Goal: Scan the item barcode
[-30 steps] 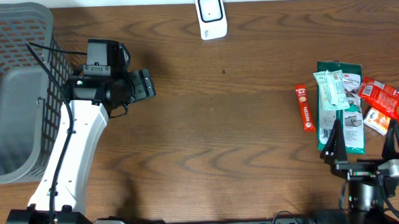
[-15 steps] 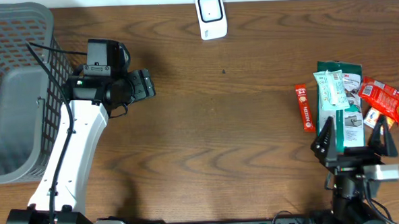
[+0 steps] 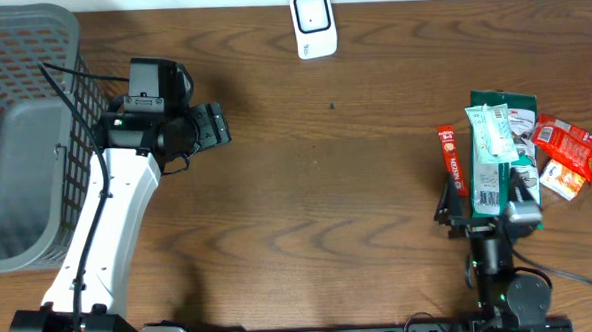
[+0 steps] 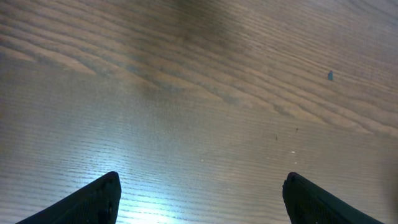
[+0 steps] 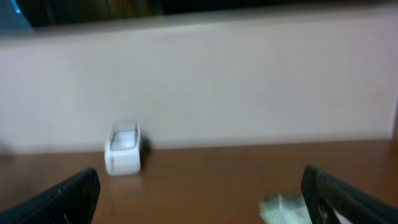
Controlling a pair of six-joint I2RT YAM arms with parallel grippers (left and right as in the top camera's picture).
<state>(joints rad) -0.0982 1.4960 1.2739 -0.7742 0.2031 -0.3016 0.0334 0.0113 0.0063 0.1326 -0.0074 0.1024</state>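
Right gripper (image 3: pixel 486 210) is swinging in from the near table edge, fingers spread wide, over the green packet (image 3: pixel 515 104) lying in the right-side pile, setting up the pick; left gripper (image 3: pixel 214 125) is idling, spread, empty.

Brown wooden table (image 3: pixel 357 183), pale wall (image 5: pixel 249 74)

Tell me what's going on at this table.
Two robot arms are set up to scan an item's barcode. The right tool hangs open at the near end of the pile of packets on the right, holding nothing yet. The left tool is open too, over the bare table beside the grey basket. The white scanner stands at the far edge, with no item at it.
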